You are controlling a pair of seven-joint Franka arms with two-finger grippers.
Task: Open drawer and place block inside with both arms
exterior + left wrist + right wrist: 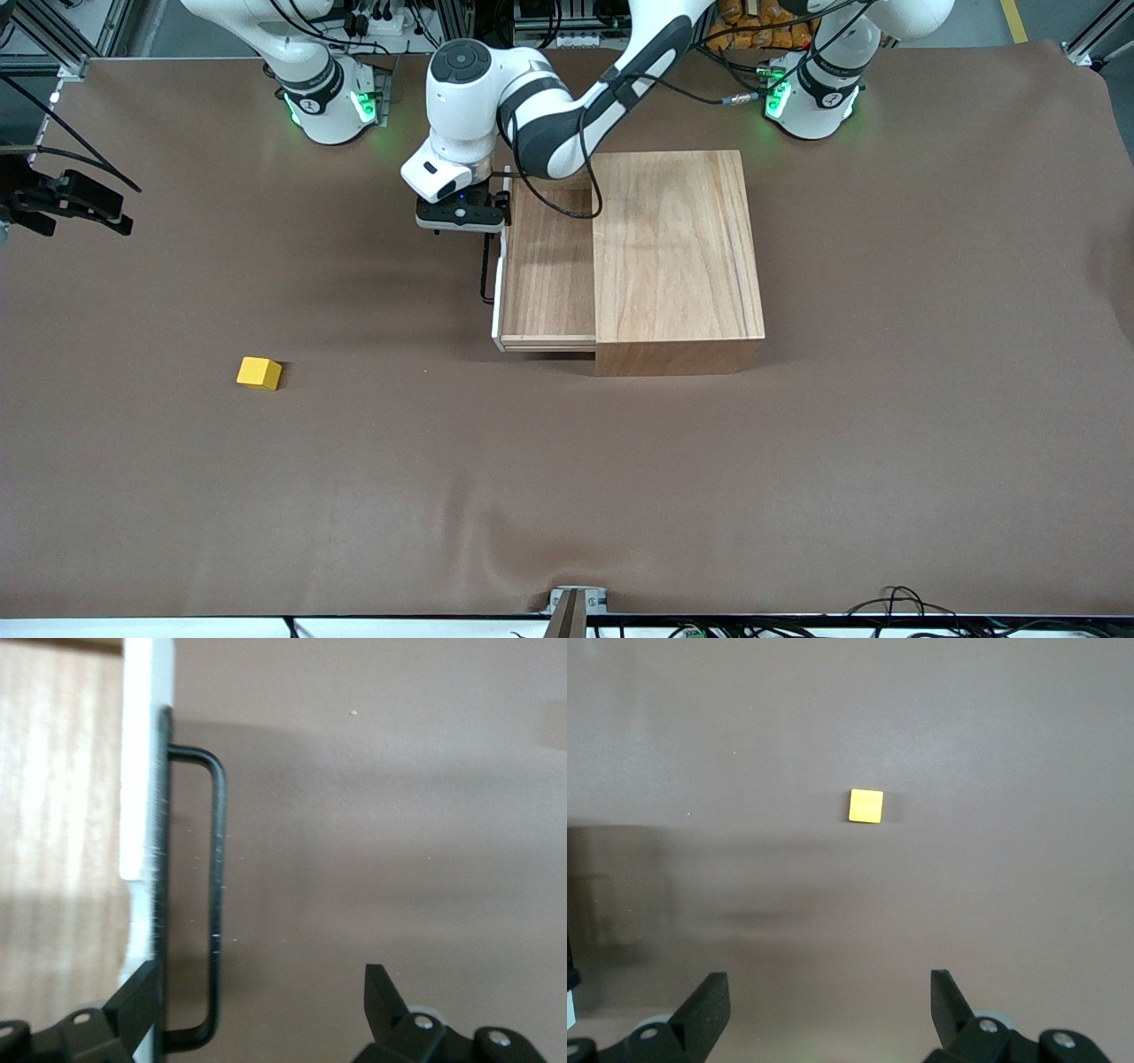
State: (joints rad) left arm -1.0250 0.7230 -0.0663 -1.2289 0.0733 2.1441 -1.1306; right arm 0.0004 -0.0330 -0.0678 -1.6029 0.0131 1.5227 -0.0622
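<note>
The drawer [545, 266] stands pulled partway out of the wooden box [678, 257], its white-edged front toward the right arm's end of the table. My left gripper [461, 215] is open at the end of the black wire handle [217, 886] nearest the robots' bases. The handle bar lies between the fingers with nothing pinched, and one finger [142, 992] overlaps the front panel. The yellow block [260, 373] lies on the brown mat, nearer to the front camera than the drawer. My right gripper [830, 988] hangs open high over the mat, with the block [866, 806] well clear of it.
The box sits mid-table close to the left arm's base [813, 97]. Black gear with cables [66, 202] juts in at the right arm's end of the table. A bracket [571, 607] and loose wires [904, 602] line the table edge nearest the front camera.
</note>
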